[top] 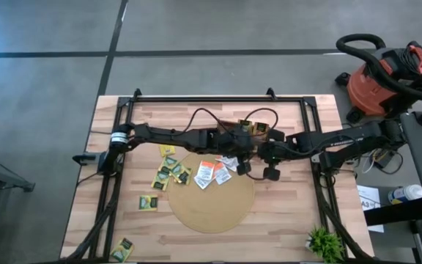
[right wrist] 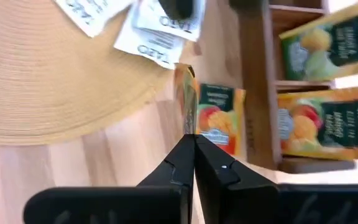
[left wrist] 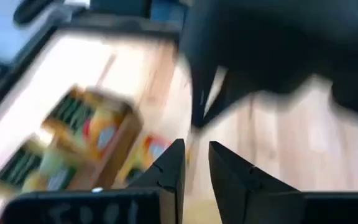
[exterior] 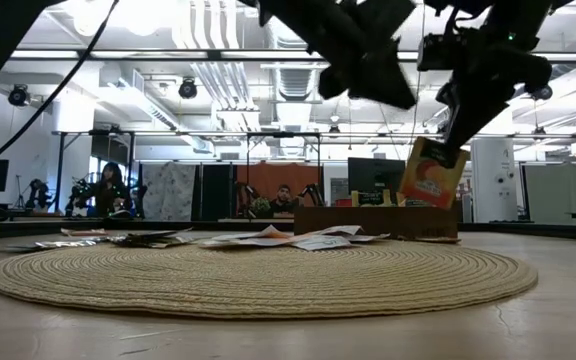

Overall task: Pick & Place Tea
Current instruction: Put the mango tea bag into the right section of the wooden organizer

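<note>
Item one, the tea. We count an orange sachet [right wrist: 188, 93] pinched edge-on in the right hand [right wrist: 194, 144], fingers closed on its upper edge; in the low view the same sachet [exterior: 433, 173] hangs tilted below the right hand [exterior: 458, 110], clear of the table.

Just beyond that hand's fingertips a second orange-and-green sachet [right wrist: 216, 117] lies flat on the table [right wrist: 104, 168], beside the wooden box [right wrist: 253, 93]. In the box's compartments, past the hand, stand a yellow-green sachet [right wrist: 322, 43] and an orange one [right wrist: 325, 124].

White sachets [right wrist: 148, 37] lie on the near rim of the round mat [right wrist: 42, 81], off to the side of the right hand. From above, we note further orange and white sachets [top: 212, 173] on the mat [top: 211, 205] and yellow-green sachets [top: 168, 170] scattered on the table [top: 291, 220] on the left arm's side, with one [top: 121, 249] well apart near the table's front edge.

Item two, the left hand [left wrist: 196, 163]. Its fingers stand slightly parted with nothing between them, above the box end [left wrist: 86, 149], which holds sachets. From above it sits near the box, close to the right hand [top: 242, 166].

Surroundings: a red shop vacuum [top: 379, 77] and a small green plant [top: 322, 242].
</note>
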You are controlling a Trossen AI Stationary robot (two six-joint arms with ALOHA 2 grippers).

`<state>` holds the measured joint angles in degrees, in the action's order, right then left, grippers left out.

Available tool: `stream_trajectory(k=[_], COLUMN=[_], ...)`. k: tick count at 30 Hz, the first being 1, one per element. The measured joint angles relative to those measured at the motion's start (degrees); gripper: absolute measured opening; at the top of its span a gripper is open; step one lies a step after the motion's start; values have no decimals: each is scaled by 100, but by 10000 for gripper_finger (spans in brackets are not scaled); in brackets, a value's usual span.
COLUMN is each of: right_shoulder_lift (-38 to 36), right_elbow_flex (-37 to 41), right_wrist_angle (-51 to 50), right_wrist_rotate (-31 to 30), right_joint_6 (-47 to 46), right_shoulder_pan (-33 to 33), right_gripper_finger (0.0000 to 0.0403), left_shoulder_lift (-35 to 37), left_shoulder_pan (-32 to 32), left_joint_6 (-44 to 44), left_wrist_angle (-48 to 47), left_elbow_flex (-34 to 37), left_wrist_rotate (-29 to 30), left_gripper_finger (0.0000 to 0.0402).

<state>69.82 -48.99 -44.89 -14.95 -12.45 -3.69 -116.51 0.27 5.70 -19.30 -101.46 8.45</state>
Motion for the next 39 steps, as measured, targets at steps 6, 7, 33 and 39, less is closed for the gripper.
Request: stream_trajectory(k=[6, 7, 33, 39], right_shoulder_lift=[-374, -445, 978, 1771], right_elbow_flex=[0, 0, -1149, -1762], right_wrist_angle=[-272, -309, -479, -1278], right_wrist_rotate=[-152, -175, 648, 778], right_joint_6=[-1, 25, 2966, 3159], right_shoulder_pan=[252, 344, 2962, 2965], right_gripper_finger=[8, 8, 8, 8], left_shoulder_lift=[52, 84, 3606, 3720], left_shoulder_pan=[-1, -1, 110, 108], left_joint_6=[50, 51, 2331, 2354], left_wrist_angle=[-924, -970, 2333, 2341], left_elbow_flex=[88, 140, 5220, 5362], left_wrist_rotate=[218, 218, 1764, 1762], left_gripper_finger=[67, 67, 67, 67])
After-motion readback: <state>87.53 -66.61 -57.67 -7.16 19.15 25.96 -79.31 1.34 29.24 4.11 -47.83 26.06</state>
